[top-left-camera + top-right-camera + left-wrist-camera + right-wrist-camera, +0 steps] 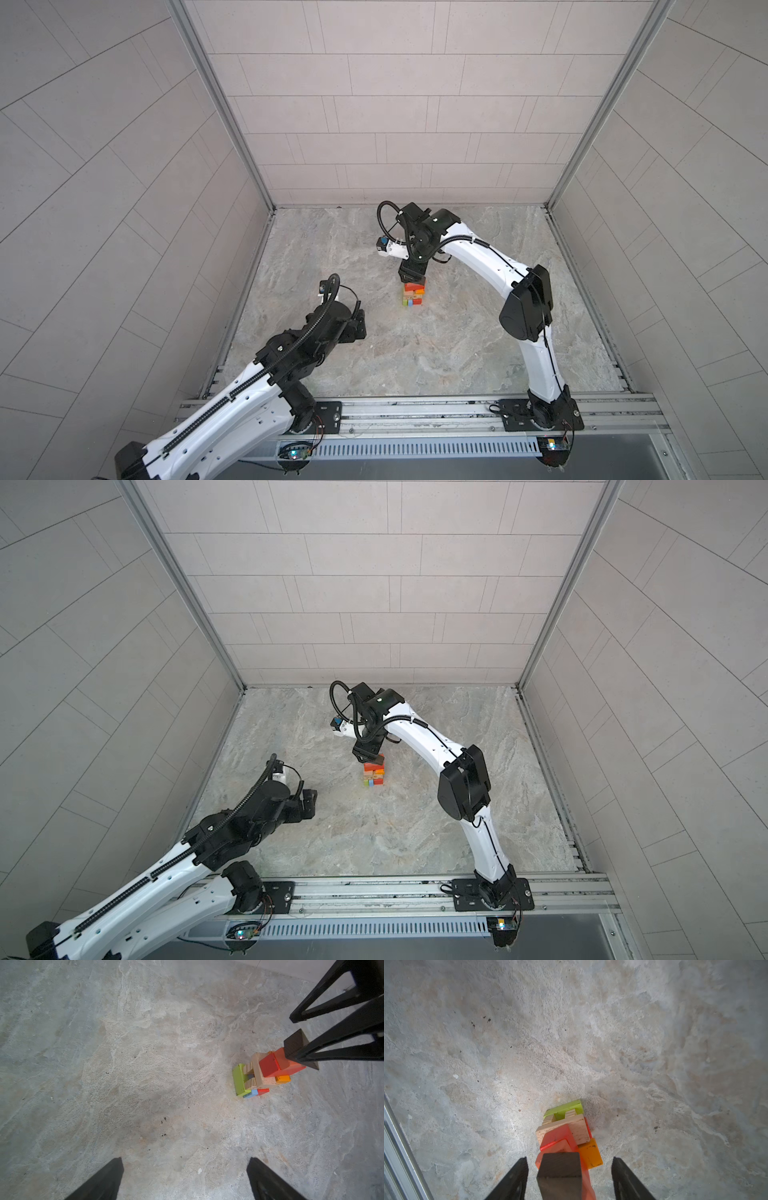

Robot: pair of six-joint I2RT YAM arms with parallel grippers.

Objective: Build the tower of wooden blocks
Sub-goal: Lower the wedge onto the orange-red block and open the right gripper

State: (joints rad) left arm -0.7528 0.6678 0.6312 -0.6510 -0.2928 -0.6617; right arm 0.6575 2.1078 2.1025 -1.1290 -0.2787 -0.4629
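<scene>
The tower [413, 293] [374, 773] stands mid-floor in both top views. Its lowest layer is lime green [240, 1080], light blue and red wood blocks, with tan and orange planks crossed above and red-orange ones over those. A dark brown block [559, 1174] [294, 1045] lies on top. My right gripper [569, 1159] [412, 274] hangs over the tower, open, a finger on either side of the dark brown block with a gap on both sides. My left gripper [185, 1159] [359, 322] is open and empty over bare floor, left of the tower.
The floor [457, 353] is mottled grey stone, walled by tiled panels [374, 124] on three sides. A metal rail [415, 409] carrying both arm bases runs along the front edge. The right arm [525, 303] arches over the floor's right half.
</scene>
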